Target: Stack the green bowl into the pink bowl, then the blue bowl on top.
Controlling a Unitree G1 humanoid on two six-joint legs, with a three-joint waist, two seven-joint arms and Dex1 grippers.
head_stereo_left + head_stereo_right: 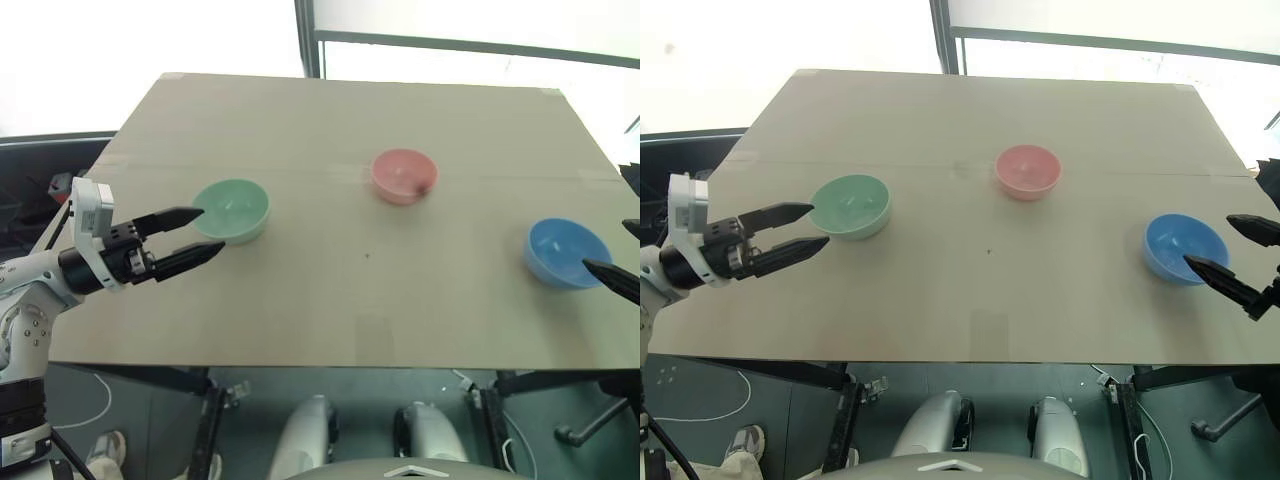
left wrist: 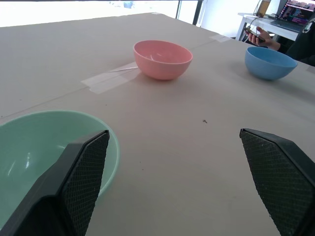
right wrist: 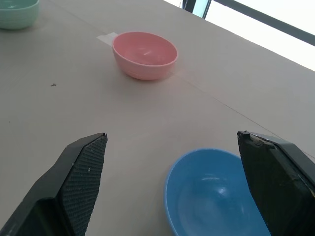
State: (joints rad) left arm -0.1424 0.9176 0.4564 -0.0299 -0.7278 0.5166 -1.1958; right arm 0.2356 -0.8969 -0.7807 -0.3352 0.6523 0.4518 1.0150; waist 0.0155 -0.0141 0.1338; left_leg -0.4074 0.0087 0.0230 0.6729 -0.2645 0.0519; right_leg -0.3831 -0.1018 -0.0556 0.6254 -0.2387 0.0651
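Three bowls stand apart, upright and empty on the tan table (image 1: 330, 290). The green bowl (image 1: 232, 209) is at the left, the pink bowl (image 1: 404, 175) at the middle rear, the blue bowl (image 1: 567, 252) at the right. My left gripper (image 1: 212, 230) is open, level, its fingertips at the green bowl's near-left rim, one finger (image 2: 83, 167) in front of the bowl (image 2: 34, 147). My right gripper (image 1: 1209, 241) is open at the blue bowl's right side, its fingertips above that bowl's right rim without touching it.
A strip of clear tape (image 2: 106, 78) lies on the tabletop by the pink bowl (image 2: 162, 59). The table's front edge (image 1: 330, 365) runs nearer to me than both grippers. Beyond the table's right end, a person's hand (image 2: 261, 37) holds a phone.
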